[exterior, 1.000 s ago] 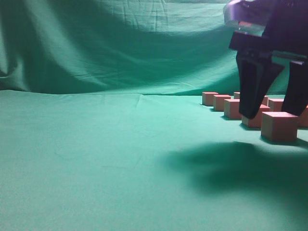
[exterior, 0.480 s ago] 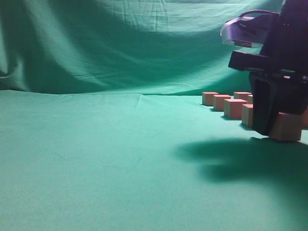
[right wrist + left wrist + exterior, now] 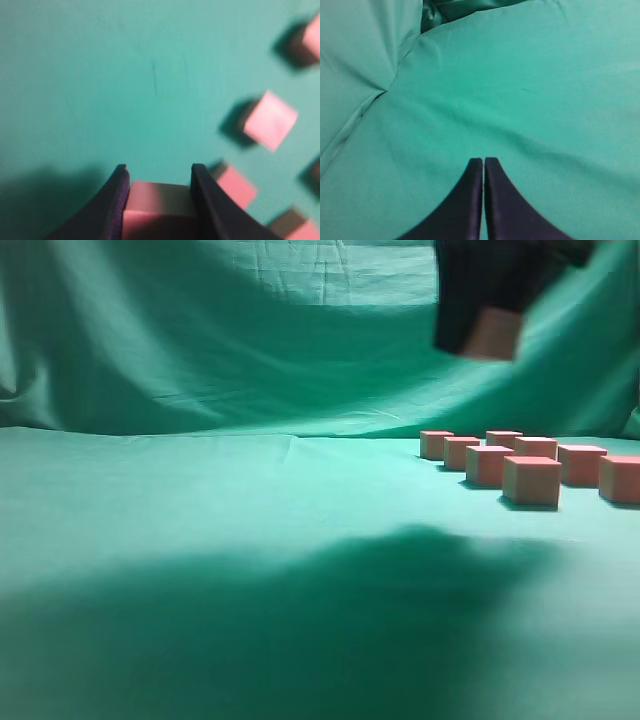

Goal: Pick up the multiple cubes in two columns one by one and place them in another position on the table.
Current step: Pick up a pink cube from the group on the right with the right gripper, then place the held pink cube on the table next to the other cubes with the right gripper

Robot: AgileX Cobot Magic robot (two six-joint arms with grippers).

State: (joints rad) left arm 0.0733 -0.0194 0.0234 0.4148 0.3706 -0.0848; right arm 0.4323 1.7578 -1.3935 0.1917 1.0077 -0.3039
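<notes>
1 cube (image 3: 495,335) rides high in your right claw (image 3: 159,186), clamped; 8 visible cubes (image 3: 531,480) wait on the surface (image 3: 200,540); left claw (image 3: 483,162) closed, empty.

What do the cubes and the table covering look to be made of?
Cubes: matte reddish-pink with lighter tops, sharp edges and no shine, so possibly painted wood or dense foam; the look leaves it open. The one held in the right claw shows no visible squashing. Table: smooth teal-green cloth, with faint creases and no gloss.

One pink cube (image 3: 495,335) aloft, others (image 3: 531,481) tabled
</notes>
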